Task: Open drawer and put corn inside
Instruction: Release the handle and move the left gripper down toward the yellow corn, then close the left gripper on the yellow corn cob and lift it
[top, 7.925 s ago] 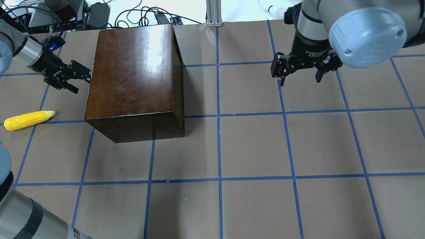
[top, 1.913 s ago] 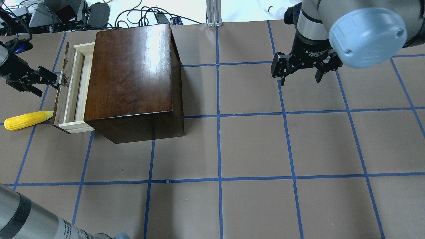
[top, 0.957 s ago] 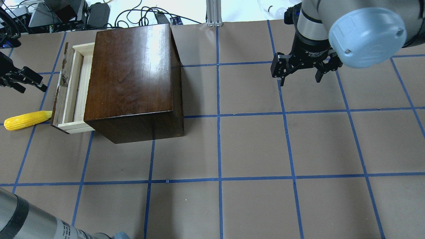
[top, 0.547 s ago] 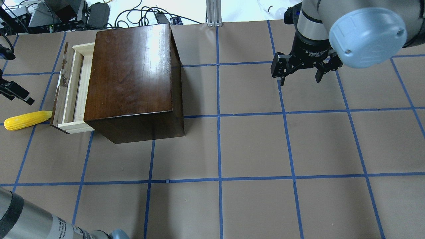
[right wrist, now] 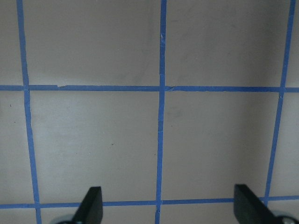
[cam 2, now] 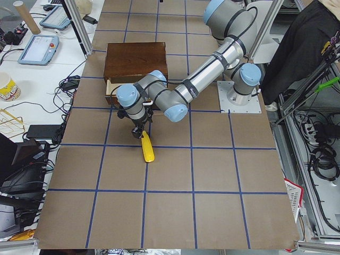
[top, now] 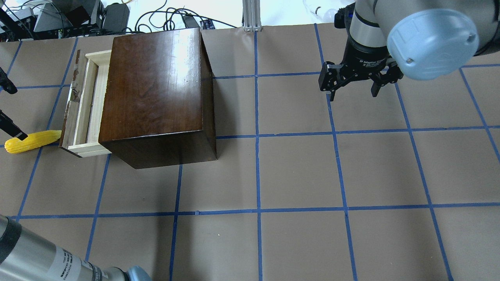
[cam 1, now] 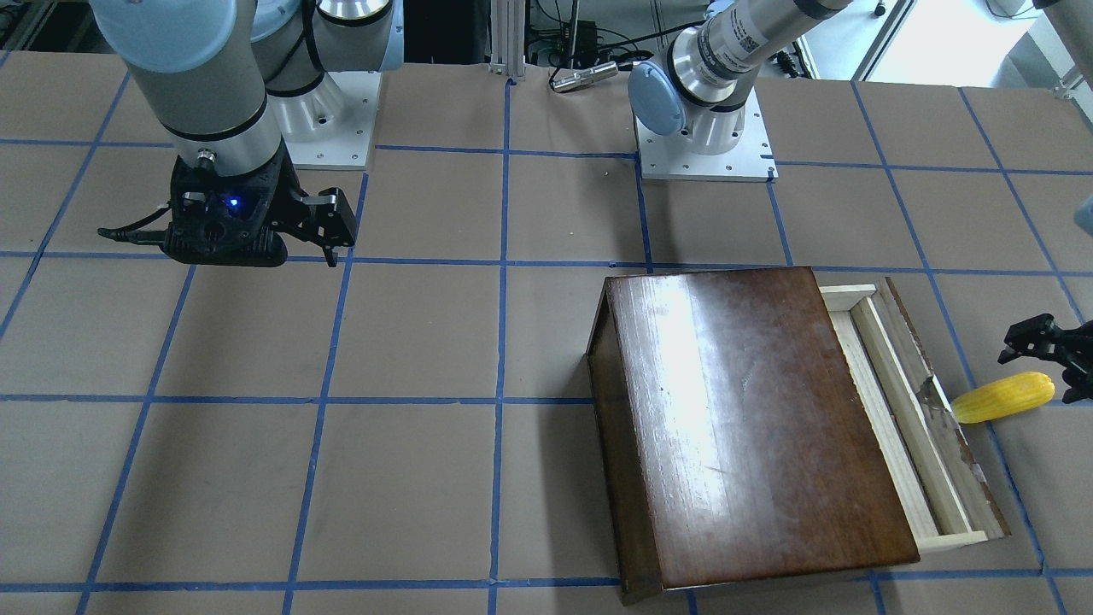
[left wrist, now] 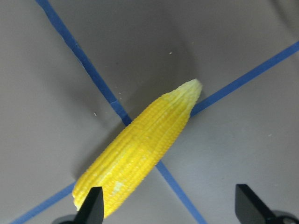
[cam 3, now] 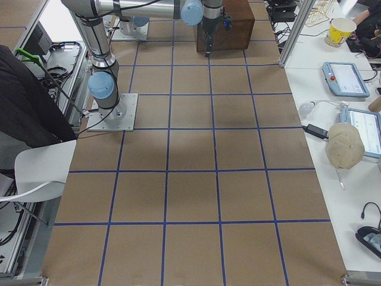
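The drawer (top: 84,105) is pulled partly out of the dark-brown box (top: 156,89) toward the table's left; its pale wood tray shows nothing inside. It also shows in the front-facing view (cam 1: 905,410). The yellow corn (top: 31,141) lies on the table just left of the drawer front, its pointed end against the panel. My left gripper (top: 18,114) is open and hangs over the corn's blunt end. In the left wrist view the corn (left wrist: 140,154) lies below the open fingers (left wrist: 91,207). My right gripper (top: 353,91) is open and empty far to the right.
The box (cam 1: 743,418) stands at the back left of the brown, blue-taped table. Cables and gear (top: 58,19) lie beyond the back edge. The left arm's forearm (top: 39,257) crosses the near left corner.
My left gripper has let go of the drawer front, moved left and toward the corn, and now hangs open over it. The drawer stays pulled out. The right arm has not moved.
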Controlling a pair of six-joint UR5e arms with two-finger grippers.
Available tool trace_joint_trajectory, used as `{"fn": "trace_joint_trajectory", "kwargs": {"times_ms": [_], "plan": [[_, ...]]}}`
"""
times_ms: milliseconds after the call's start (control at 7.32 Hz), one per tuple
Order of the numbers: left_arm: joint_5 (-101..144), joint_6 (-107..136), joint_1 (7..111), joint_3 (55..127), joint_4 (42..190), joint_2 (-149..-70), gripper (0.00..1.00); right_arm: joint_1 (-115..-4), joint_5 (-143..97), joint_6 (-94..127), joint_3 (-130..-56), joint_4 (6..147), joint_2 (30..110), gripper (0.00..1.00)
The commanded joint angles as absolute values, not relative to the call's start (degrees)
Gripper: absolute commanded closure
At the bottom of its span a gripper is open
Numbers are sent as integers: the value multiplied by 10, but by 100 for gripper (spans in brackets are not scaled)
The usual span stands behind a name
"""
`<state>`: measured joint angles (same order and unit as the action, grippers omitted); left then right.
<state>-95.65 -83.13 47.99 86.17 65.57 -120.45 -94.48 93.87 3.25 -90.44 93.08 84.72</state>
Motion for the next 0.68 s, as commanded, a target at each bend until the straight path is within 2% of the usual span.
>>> {"fn": "trace_joint_trajectory", "kwargs": {"times_ms": [0,547], "plan": [[-956,-934,470,882,612,-1222,0,-945,939,33,-904,931,847,0],[-949,-1056,458,896,611,-1224,0,-945,939,33,-904,931,847,0]]}}
